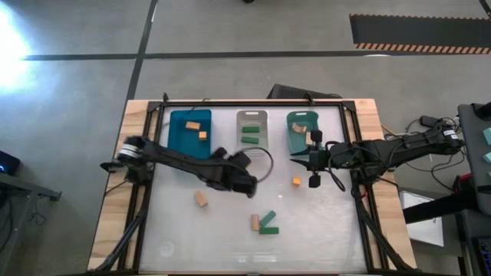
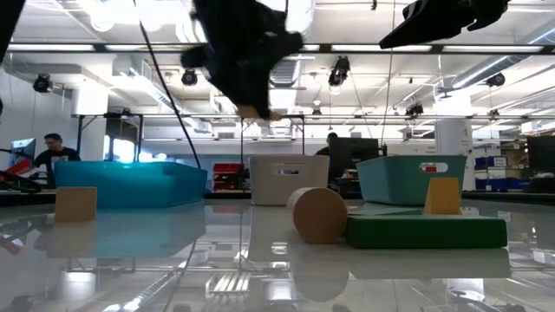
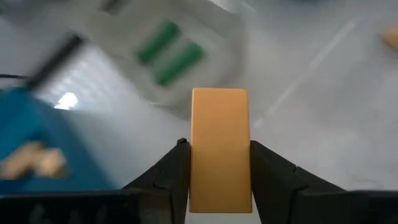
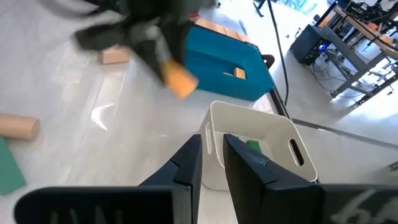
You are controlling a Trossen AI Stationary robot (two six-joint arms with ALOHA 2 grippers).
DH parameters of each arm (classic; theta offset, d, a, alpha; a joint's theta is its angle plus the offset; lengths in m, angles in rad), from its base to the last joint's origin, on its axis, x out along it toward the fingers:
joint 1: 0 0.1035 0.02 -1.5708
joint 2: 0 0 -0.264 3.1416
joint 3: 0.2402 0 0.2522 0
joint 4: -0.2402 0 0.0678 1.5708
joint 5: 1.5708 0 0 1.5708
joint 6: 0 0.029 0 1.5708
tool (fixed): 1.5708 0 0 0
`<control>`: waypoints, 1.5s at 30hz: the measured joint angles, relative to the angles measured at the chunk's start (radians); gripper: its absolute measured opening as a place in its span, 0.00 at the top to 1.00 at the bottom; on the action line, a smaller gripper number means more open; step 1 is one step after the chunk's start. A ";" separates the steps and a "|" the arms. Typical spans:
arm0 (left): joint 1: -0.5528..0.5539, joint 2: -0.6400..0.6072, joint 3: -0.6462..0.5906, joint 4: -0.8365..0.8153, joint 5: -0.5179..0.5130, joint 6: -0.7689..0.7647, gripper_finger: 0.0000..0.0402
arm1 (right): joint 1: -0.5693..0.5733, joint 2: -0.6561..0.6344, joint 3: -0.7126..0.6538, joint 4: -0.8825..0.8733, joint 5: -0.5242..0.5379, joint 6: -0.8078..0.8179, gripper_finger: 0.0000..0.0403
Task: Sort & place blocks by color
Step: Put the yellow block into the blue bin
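- Stretching across most of the floor space is the table (image 1: 184,238), its pale glossy top framed by a wooden edge, with both dark arms reaching in over it.
- Along its far side stand three bins in a row: a blue bin (image 1: 189,134) on the left with two orange blocks (image 1: 192,124) inside, a clear bin (image 1: 251,127) in the middle with two green blocks (image 1: 250,135) inside, and a teal bin (image 1: 302,130) on the right holding pale tan pieces.
- Reaching in from the left, the left gripper (image 3: 219,163) hangs above the table near the middle, just in front of the blue and clear bins; its fingers are clamped on the two sides of an orange bar (image 3: 219,149), which is lifted clear of the surface.
- Coming from the right, the right gripper (image 4: 212,155) hovers near the clear and teal bins with its fingers nearly closed and nothing between them.
- Lying loose on the table's near half are two dark green bars (image 2: 427,232) and, touching the end of one, a tan cylinder (image 2: 317,215).
- Sitting alone to the left is a tan oblong block.
- Sitting smallest of all, below the right gripper, is an orange cube (image 1: 296,181).
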 joint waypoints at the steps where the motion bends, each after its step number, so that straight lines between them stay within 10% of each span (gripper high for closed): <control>1: 0.006 -0.031 -0.018 -0.014 -0.024 -0.007 0.71 | 0.000 0.000 0.000 -0.001 0.000 0.000 0.86; 20: 0.357 -0.551 -0.696 0.016 0.057 -0.261 0.71 | 0.000 0.000 0.000 -0.005 0.000 0.000 0.86; 45: 0.601 -0.494 -0.786 0.088 0.141 -0.200 0.69 | 0.000 0.000 0.000 -0.005 0.000 -0.019 0.86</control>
